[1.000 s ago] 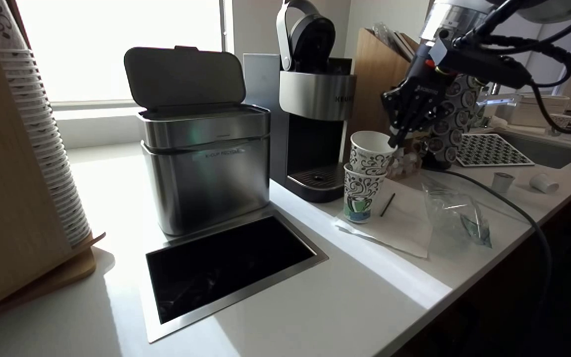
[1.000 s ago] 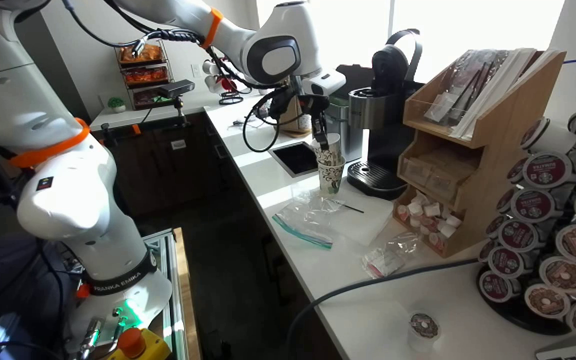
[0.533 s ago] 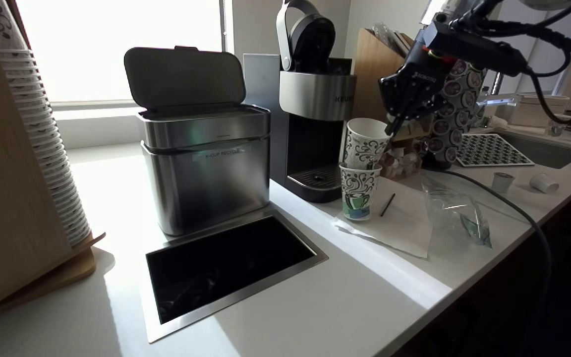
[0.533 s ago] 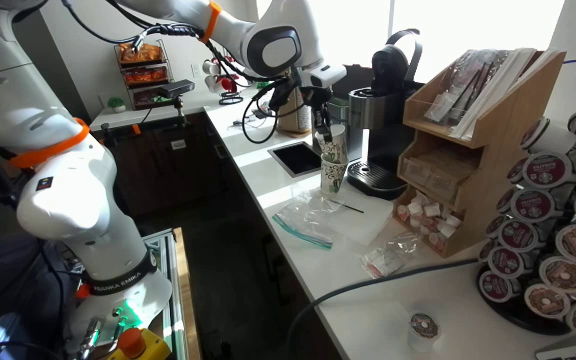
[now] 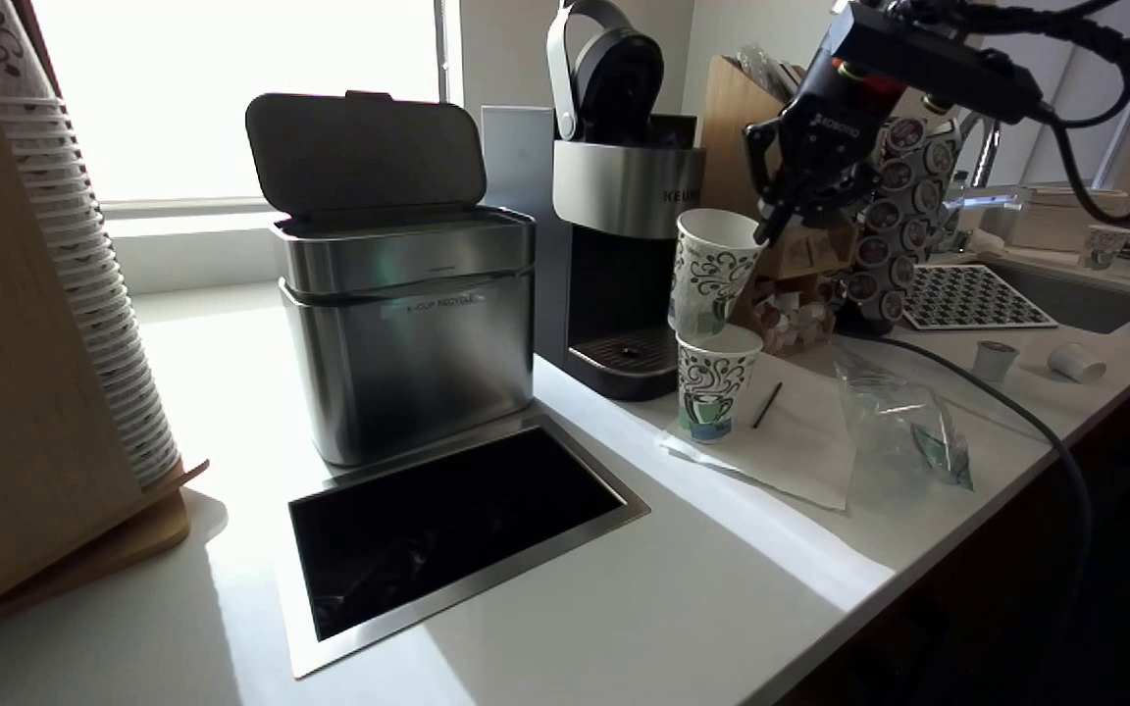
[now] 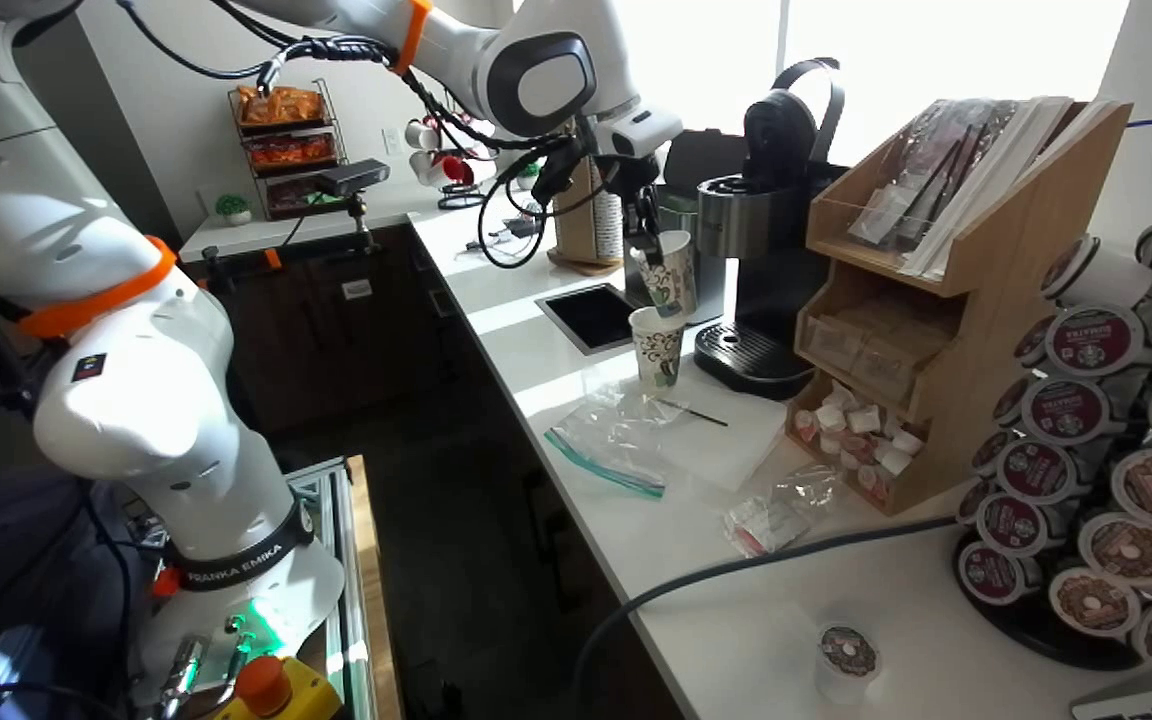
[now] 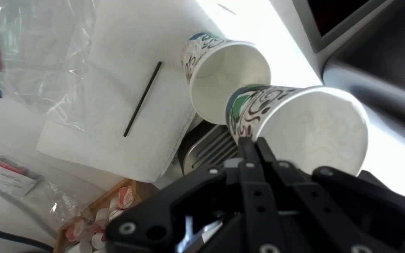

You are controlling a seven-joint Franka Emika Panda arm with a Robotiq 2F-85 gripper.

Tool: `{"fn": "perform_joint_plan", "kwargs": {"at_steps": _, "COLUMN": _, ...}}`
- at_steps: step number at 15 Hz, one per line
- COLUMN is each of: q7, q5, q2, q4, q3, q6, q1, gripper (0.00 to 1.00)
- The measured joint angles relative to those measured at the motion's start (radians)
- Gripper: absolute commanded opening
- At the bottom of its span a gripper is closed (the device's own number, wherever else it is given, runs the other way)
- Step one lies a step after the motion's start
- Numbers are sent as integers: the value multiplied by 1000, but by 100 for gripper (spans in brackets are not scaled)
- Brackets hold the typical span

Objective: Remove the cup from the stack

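Cup column [image 5: 104, 294]: is standing at the far left of an exterior view in a wooden holder [image 5: 25, 343], playing no part here.
Recycle bin [image 5: 408, 363]: is sitting on the worktop [image 5: 575, 608] with its lid up.
Coffee maker [image 5: 629, 191]: is standing right of the bin, its top raised.
Upper cup [image 5: 712, 275]: is hanging tilted at the mouth of the lower cup [image 5: 717, 392], its green print showing down near the base in the wrist view; by that, it is looking fully drawn out, so the unnesting is apparently done.
Gap between cups: is looking slight at best; the upper base is overlapping the lower rim in both exterior views, so the pictures are not settling whether the two are touching.
Lower cup: is standing upright at the corner of a white paper sheet [image 5: 810, 461].
Pincer [image 7: 255, 144]: is clamping the upper cup's wall near the rim, one tip seemingly outside and one within. What is remaining, as a judgement, is carrying the cup well clear of its twin and, if wanted, setting it down and letting go; none of that is showing as done.
Black stick [image 5: 767, 404]: is lying on the paper sheet, right of the lower cup.
Clear bag [image 5: 903, 431]: is lying farther right on the worktop, possibly crowding a set-down there.
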Motion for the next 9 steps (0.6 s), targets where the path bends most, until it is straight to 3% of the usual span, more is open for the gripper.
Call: {"fn": "perform_joint_plan", "kwargs": {"at_steps": 9, "q7": 91, "q5": 0, "q2": -57, "q4": 0, "q3": 6, "q6": -35, "q1": -1, "gripper": 1}}
